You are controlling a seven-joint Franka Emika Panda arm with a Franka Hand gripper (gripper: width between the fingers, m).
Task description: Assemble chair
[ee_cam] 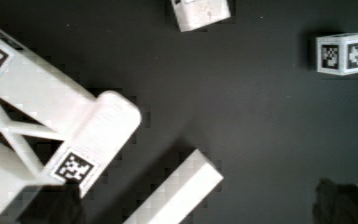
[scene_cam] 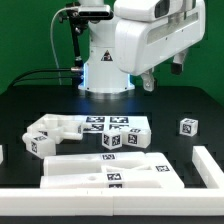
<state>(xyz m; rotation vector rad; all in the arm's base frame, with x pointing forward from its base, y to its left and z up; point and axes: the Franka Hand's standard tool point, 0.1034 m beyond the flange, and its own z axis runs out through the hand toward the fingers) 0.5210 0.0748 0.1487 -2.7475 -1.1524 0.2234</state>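
White plastic chair parts (scene_cam: 110, 172) lie loose in the lower half of the exterior view. The gripper (scene_cam: 147, 80) hangs above, jaws apart and empty, probably so I can choose one.

The arm (scene_cam: 150, 35) runs off the exterior view's top edge — the claw (scene_cam: 149, 82) under it plainly visible. In the wrist view the cross-braced panel (ee_cam: 34, 120), a bar (ee_cam: 179, 188) and a small white part (ee_cam: 202, 12) are cropped.
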